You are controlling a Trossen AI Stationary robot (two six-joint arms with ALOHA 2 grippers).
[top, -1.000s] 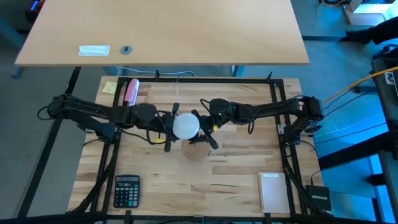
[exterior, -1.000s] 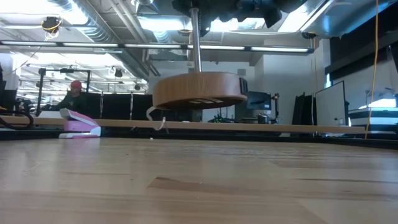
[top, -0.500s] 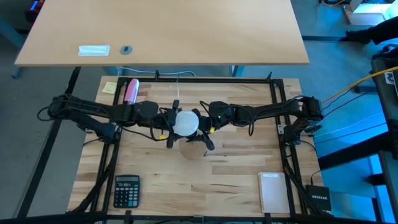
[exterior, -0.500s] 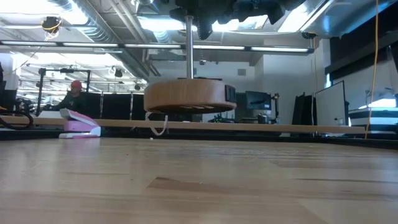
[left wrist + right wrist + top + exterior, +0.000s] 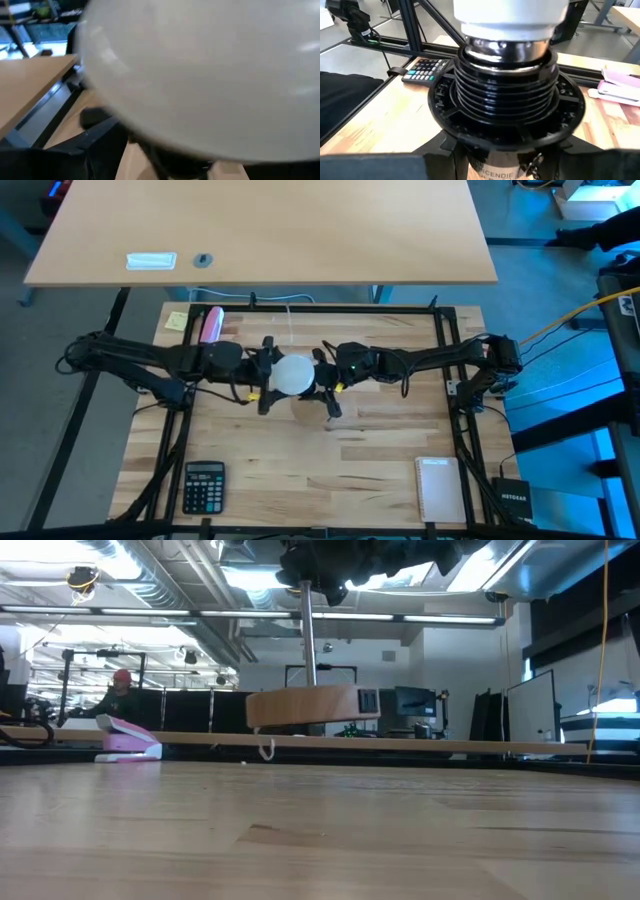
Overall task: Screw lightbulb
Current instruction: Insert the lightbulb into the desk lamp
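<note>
Lightbulb [image 5: 292,375] (screwed in socket [image 5: 506,107]) does not fully hide disc [image 5: 313,706] from above.

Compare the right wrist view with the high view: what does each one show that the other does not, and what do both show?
Only the right wrist view shows the black ribbed socket with the bulb's metal screw base partly in it. Only the high view shows both arms, the left gripper open beside the globe, the right gripper at the socket side, and the notebook. Both show the white lightbulb, the calculator and the pink stapler.
</note>
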